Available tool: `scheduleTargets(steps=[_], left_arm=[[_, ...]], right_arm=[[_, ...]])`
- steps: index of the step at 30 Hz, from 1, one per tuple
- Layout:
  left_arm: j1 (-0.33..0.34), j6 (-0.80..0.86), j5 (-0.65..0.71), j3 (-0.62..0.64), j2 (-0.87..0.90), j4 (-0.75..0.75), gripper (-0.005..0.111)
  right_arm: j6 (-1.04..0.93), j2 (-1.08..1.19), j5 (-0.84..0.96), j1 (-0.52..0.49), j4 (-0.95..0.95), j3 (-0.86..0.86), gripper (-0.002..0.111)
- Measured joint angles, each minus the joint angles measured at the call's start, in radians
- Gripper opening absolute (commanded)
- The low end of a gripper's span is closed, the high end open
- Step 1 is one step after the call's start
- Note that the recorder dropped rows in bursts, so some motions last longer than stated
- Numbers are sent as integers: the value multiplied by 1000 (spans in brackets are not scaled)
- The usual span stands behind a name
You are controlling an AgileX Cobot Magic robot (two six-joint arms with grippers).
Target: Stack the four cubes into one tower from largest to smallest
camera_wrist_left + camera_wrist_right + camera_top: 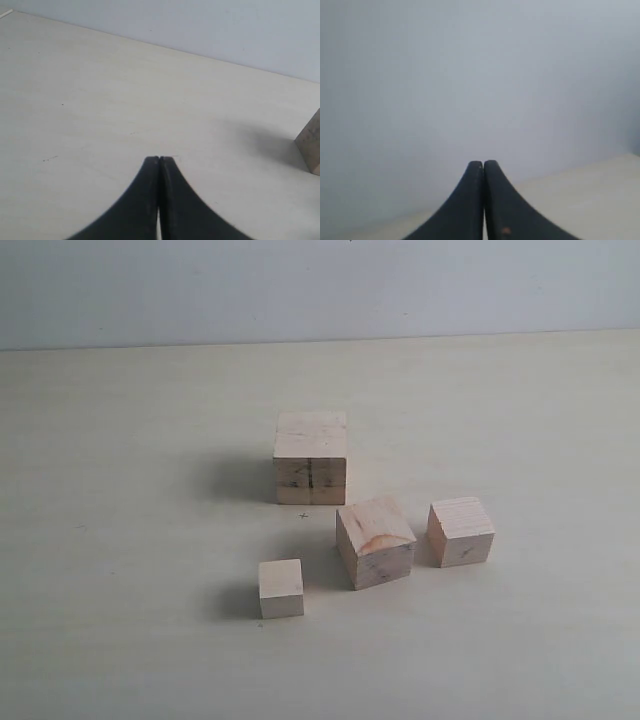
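The biggest cube (311, 458) sits at the back of the tabletop (120, 540), the second cube (375, 540) in front on the right arm's side, the third cube (461, 531) beside it, the smallest cube (281, 588) front left, and the left jaws and right jaws are shut, empty

The largest cube (311, 458) stands rearmost, the second cube (375, 540) before it, the third cube (461, 531) to that one's right, the smallest cube (281, 588) front-left.

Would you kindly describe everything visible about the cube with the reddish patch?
The cube with the reddish patch looks like pale unpainted wood, second largest of the four. The reddish grain marks its near top edge. It sits flat on the table, turned slightly askew, nothing on it, apparently touching no other cube.
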Motion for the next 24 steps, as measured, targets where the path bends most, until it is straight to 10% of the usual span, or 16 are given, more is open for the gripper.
scheduleTargets(steps=[7, 13, 19, 24], left_arm=[[0, 0, 0, 0, 0, 0, 0], [0, 0, 0, 0, 0, 0, 0], [0, 0, 0, 0, 0, 0, 0], [0, 0, -15, 0, 0, 0, 0]], right_arm=[[720, 0, -592, 0, 380, -20, 0], [893, 97, -682, 0, 464, -294, 0], [1044, 366, -656, 0, -4, -803, 0], [1156, 586, -652, 0, -765, -1188, 0]])
